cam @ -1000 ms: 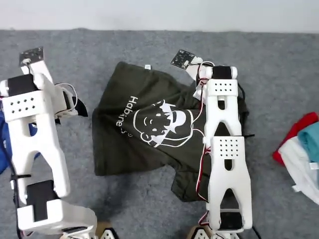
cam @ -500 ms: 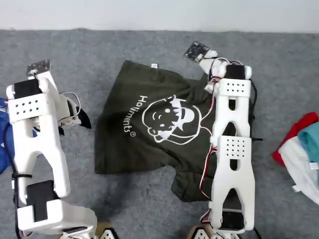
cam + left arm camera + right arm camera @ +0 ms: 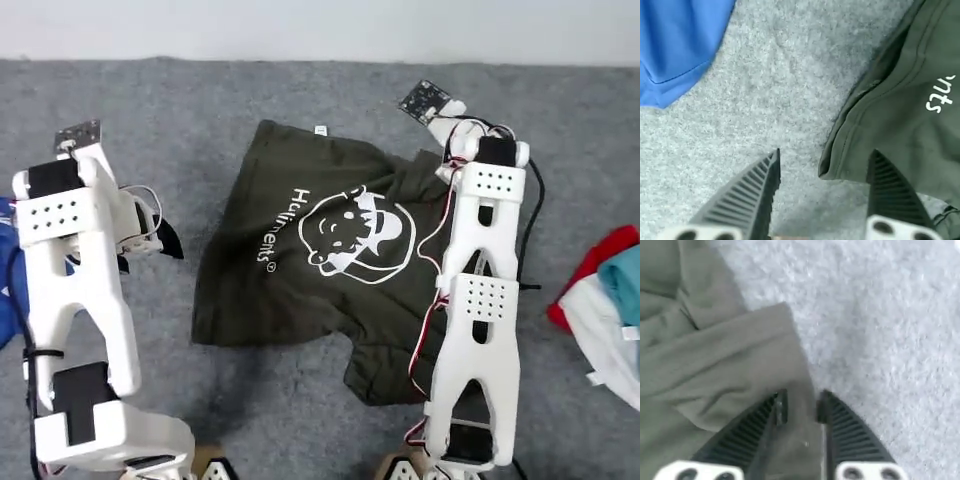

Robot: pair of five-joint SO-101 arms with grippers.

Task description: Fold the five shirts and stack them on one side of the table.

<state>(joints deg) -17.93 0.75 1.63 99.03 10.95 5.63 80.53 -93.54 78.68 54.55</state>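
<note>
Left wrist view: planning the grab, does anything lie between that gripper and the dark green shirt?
Nothing visible: the open left gripper frames an unobstructed edge of the dark green shirt; the blue shirt lies aside.

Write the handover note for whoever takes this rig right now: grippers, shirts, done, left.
Left gripper: open, holding nothing, over the table beside an edge of the dark green shirt.
Right gripper: part open at an edge of that shirt.
Shirts: the dark green shirt lies spread and rumpled mid-table, print up. The blue shirt is at the left edge. A heap of shirts, red, teal and white, is at the right edge.
Done: the green one is not yet folded; the heap looks unfolded; the blue one cannot be judged.
Left: fold them and stack them on one side.
</note>
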